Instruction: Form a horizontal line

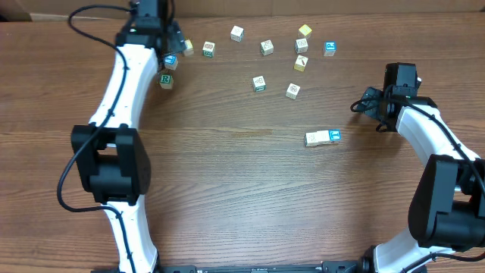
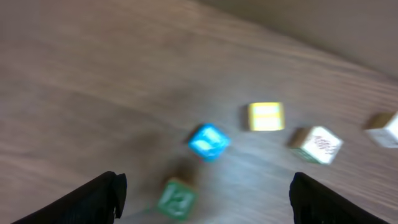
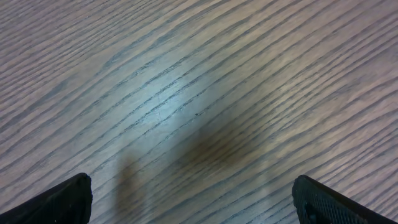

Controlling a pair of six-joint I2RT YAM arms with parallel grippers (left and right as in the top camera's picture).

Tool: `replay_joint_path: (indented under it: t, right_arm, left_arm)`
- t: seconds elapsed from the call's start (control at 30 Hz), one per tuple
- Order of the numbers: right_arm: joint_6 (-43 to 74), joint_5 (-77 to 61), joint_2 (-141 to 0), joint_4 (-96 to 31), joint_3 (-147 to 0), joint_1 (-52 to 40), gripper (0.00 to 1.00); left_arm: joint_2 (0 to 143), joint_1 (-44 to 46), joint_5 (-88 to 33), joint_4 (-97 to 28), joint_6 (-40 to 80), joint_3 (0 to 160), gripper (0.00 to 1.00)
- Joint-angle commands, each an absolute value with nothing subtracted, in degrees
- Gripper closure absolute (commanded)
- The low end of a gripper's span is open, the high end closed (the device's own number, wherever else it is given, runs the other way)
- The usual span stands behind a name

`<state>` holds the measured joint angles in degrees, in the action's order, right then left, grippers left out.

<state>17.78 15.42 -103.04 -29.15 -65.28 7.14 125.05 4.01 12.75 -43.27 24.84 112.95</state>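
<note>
Pickup stage, I judge: my left gripper [image 2: 205, 186] hangs open, empty, over the green "R" wooden cube [image 2: 176, 199]. Right gripper [image 3: 193, 193] gapes over the wooden table [image 3: 186, 93]. The cream-and-blue wooden cube row [image 1: 323, 137] lies well apart; next I need a centred descent.

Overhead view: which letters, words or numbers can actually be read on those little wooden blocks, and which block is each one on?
"R": on the green-faced cube, far left.
Blue-faced cube, just above it in the picture: its mark is too small to read.
Short row of cubes, mid-right: marks too small to read.
Scattered cubes along the top: marks too small to read.
No brands or numbers are legible.
</note>
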Motion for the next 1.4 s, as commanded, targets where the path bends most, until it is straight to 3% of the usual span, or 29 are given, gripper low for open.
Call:
replay_joint_path:
  t: [0.0, 0.07, 0.13, 0.3, 0.43, 0.9, 0.97, 1.1, 1.37]
  right_arm:
    - [17.7, 15.7, -103.0, -28.8, -66.0, 7.2, 0.00]
    - [17.7, 15.7, -103.0, -28.8, -66.0, 7.2, 0.00]
    - [17.7, 15.7, -103.0, -28.8, -66.0, 7.2, 0.00]
    - [17.7, 15.7, -103.0, -28.8, -66.0, 7.2, 0.00]
    - [17.7, 15.7, -103.0, -28.8, -66.0, 7.2, 0.00]
    - [17.7, 15.7, -103.0, -28.8, -66.0, 7.2, 0.00]
    - [17.7, 15.7, -103.0, -28.8, -66.0, 7.2, 0.00]
    - [17.7, 15.7, -103.0, -28.8, -66.0, 7.2, 0.00]
    - [17.7, 15.7, -103.0, -28.8, -66.0, 7.2, 0.00]
  left_arm:
    - [125.6, 2.8, 13.7, -45.9, 21.8, 112.6, 0.21]
    - [125.6, 2.3, 13.3, -47.8, 18.6, 112.6, 0.20]
    - [125.6, 2.0, 11.9, -49.6, 14.3, 112.6, 0.10]
    - [125.6, 2.0, 5.1, -51.7, 4.7, 112.6, 0.07]
    - [126.0, 2.2, 4.4, -52.6, 3.2, 112.5, 0.18]
    - [135.2, 2.2, 4.6, -49.6, 3.4, 112.5, 0.14]
    - [135.7, 2.2, 4.6, -48.4, 3.4, 112.5, 0.16]
    - [135.7, 2.2, 4.6, -45.9, 3.4, 112.5, 0.30]
    - [137.6, 2.3, 4.3, -45.0, 3.4, 112.5, 0.31]
